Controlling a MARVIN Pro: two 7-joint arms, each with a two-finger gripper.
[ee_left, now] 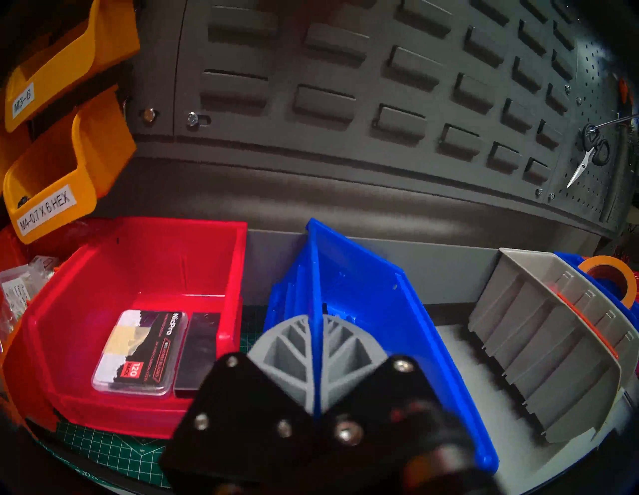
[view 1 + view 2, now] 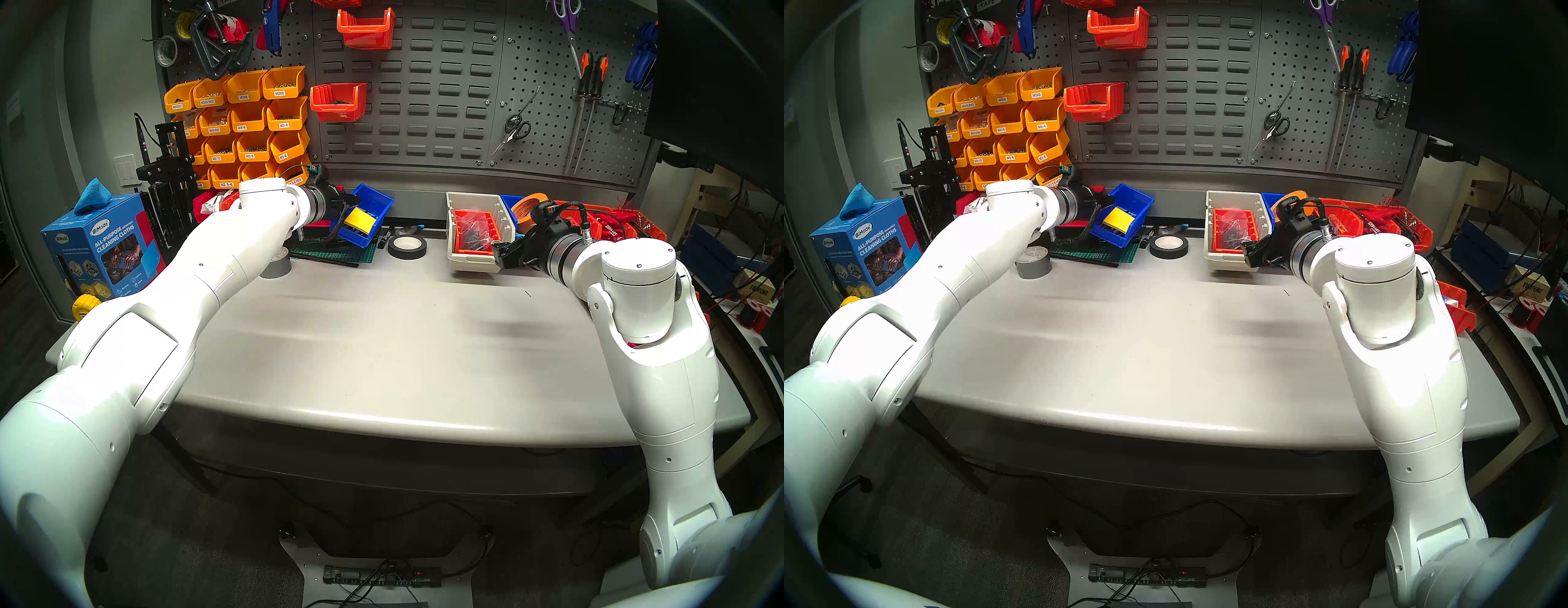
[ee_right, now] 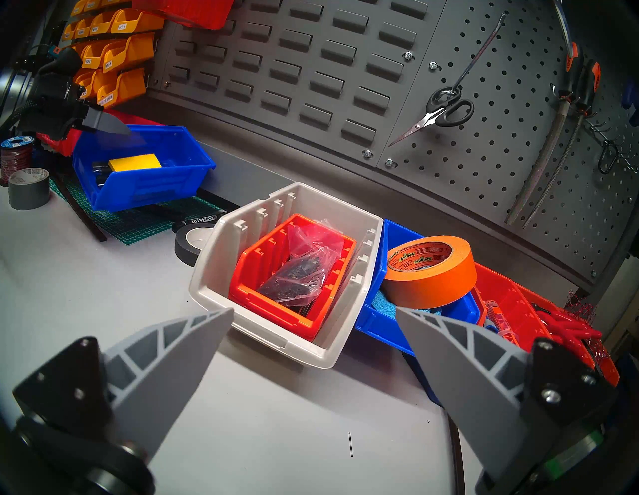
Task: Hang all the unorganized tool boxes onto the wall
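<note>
1. While my left gripper [image 1: 313, 363] was clamped shut on the side wall of the blue bin [image 2: 368, 212], that bin hung tilted above the green cutting mat [image 2: 335, 254], in front of the lower edge of the slotted wall panel [image 2: 420, 89].
2. Inside the held bin I saw a yellow block [image 3: 135, 162] lying over some dark items that I could not make out.
3. My right gripper [image 3: 313, 332] stood wide open with nothing between its fingers, hovering over the table [image 2: 382, 339] just short of the beige bin [image 3: 214, 276].
4. That beige bin sat on the table with a smaller orange-red bin [image 3: 249, 287] nested inside it, and in the orange-red one lay a clear plastic bag [image 3: 304, 262] of dark small parts.
5. Touching the beige bin's right side was the second blue bin [image 3: 377, 314], with a roll of orange tape [image 3: 432, 273] resting on top of it and something blue and fuzzy beneath.
6. From the left wrist view, a red bin [image 1: 145, 276] sat just beside the held one, holding a clear pack of blades [image 1: 141, 352] and a dark flat piece next to it.
7. At least three orange-red bins [image 2: 365, 27] were hung on the panel, and rows of labelled yellow-orange bins [image 2: 246, 123] filled the pegboard beside it.
</note>
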